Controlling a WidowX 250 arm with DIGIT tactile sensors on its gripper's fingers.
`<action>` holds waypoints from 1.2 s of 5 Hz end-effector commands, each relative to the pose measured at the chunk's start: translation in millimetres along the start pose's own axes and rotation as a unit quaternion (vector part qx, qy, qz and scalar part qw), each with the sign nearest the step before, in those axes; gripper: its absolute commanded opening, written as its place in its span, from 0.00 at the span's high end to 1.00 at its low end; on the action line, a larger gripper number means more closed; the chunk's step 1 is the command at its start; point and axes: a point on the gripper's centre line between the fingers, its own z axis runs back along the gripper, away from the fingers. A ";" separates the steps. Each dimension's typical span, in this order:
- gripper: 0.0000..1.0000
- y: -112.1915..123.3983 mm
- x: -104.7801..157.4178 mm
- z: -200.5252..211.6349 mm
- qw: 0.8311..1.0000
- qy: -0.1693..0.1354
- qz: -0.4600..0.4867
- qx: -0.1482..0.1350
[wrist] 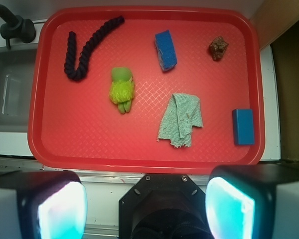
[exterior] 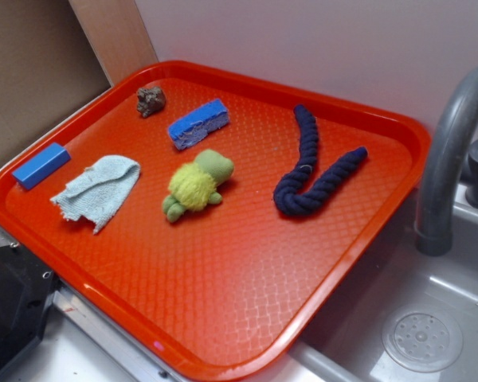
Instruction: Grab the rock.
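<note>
Wrist view, rock (wrist: 218,48) far from end effector (wrist: 145,206)

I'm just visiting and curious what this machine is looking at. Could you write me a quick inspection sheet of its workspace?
Surface: red tray, textured, set beside a sink.
Job's thing: rock, small, dark and lumpy, lying free in a far corner of the tray, nothing touching it.
Clutter: blue sponge near the rock; plush turtle mid-tray; navy rope bent in a V; pale cloth crumpled; blue block at the tray's edge.
Claw: claw open, above the tray's near edge, holding nothing, far from the rock.
Cables: nothing seen.
Surroundings: grey faucet, sink drain, plain wall.
</note>
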 end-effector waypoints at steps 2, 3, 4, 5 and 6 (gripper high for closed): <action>0.00 21.8 36.1 -16.8 0.997 -0.052 -0.034 0.050; 0.00 41.6 72.6 -30.4 0.992 -0.047 -0.087 0.076; 0.00 63.6 106.4 -51.5 0.982 -0.018 -0.143 0.125; 0.00 82.1 132.6 -77.5 0.970 0.008 -0.194 0.148; 0.00 104.3 157.8 -115.9 0.959 0.039 -0.237 0.150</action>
